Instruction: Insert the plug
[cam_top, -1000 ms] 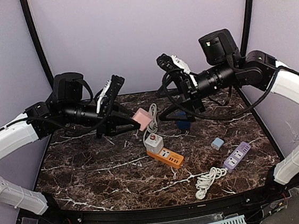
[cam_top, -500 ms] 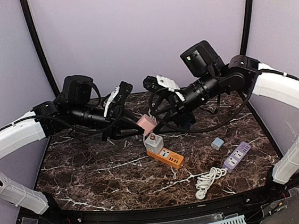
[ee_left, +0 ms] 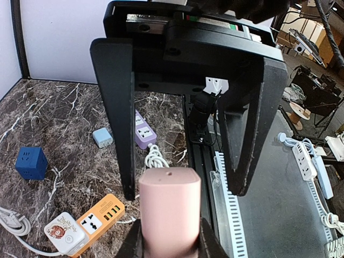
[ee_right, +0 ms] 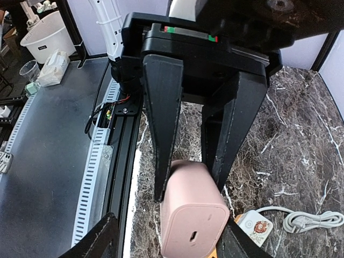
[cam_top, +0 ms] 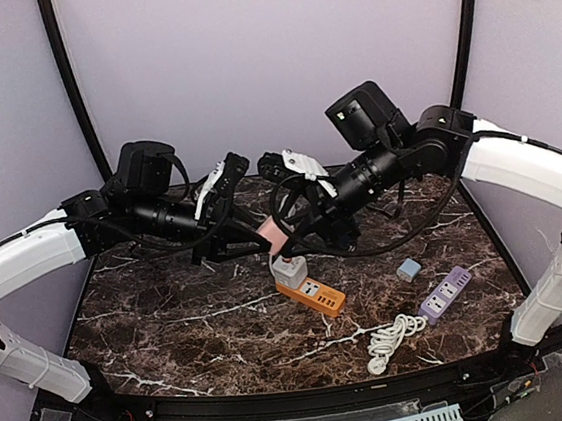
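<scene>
No lettering, number or brand name can be read in any view. The one sign-like mark is a round brown-and-red printed emblem (ee_left: 55,232) on the top face of the white square plug adapter (ee_left: 65,240), which touches the end of the orange plastic power strip (ee_left: 102,212). Any writing inside it is too small and blurred to make out. The right wrist view shows the same emblem on the adapter, just as unclear.
</scene>
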Robot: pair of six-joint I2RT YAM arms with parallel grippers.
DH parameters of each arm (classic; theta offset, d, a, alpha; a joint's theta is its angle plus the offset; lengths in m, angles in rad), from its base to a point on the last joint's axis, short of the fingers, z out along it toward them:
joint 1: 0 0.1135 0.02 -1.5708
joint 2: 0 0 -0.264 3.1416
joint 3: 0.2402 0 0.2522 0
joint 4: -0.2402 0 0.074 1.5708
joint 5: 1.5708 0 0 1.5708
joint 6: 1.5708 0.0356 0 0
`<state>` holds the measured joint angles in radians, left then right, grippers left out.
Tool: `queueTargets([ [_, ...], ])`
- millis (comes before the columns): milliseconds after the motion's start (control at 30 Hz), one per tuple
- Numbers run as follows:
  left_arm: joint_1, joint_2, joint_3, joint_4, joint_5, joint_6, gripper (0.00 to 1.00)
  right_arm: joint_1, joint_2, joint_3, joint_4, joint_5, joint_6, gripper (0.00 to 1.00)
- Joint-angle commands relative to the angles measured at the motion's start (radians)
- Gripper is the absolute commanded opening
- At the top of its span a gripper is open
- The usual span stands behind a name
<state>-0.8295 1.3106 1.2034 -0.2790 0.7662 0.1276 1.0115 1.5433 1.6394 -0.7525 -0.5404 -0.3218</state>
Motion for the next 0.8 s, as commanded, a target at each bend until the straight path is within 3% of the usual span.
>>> queueTargets([
  [0, -0.007, -0.016, 0.009, -0.005, 0.005, 0.012, 0.01, 0.019, 0.013, 0.035, -0.005, -0.014, 0.0, 0.57],
  [767, -0.008, -0.012, 0.014, -0.022, -0.031, 0.038, 0.01, 0.032, 0.033, 0.04, -0.007, -0.026, 0.001, 0.34],
])
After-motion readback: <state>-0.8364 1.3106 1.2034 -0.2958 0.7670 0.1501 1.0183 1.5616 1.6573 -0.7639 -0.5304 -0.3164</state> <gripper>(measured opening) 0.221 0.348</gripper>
